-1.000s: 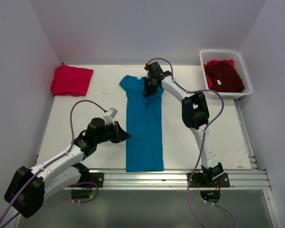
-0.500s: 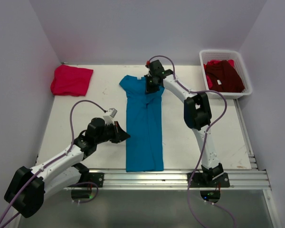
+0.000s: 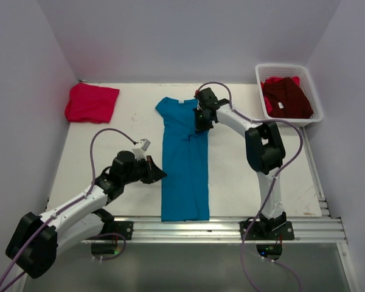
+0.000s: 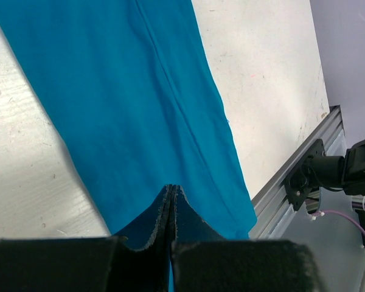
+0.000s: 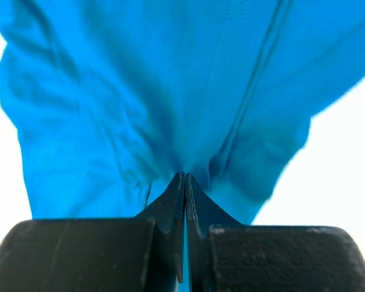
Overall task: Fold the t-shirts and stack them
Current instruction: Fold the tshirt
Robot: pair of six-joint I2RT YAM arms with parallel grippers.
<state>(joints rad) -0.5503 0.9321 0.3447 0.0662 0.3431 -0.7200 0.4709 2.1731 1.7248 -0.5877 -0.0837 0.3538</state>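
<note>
The teal-blue t-shirt (image 3: 184, 164) lies as a long narrow strip down the middle of the table, collar end far. My right gripper (image 3: 200, 125) is shut over its upper right part; in the right wrist view (image 5: 184, 176) cloth (image 5: 140, 91) bunches at the tips and shows between the fingers. My left gripper (image 3: 160, 175) is shut at the shirt's left edge, midway down; in the left wrist view (image 4: 171, 188) a sliver of teal cloth (image 4: 128, 91) shows between the fingers. The pinkish-red t-shirt (image 3: 91, 102) lies folded at the far left. The dark maroon t-shirt (image 3: 287, 97) sits in the basket.
The white mesh basket (image 3: 289, 66) stands at the far right corner, with some bright red cloth under the maroon shirt. An aluminium rail (image 3: 231, 228) runs along the table's near edge and also shows in the left wrist view (image 4: 292, 176). Walls close in the left, back and right sides.
My right gripper has moved right and slightly nearer, pulling the shirt's upper right part with it; the collar end shifted right. The left arm has not moved.
</note>
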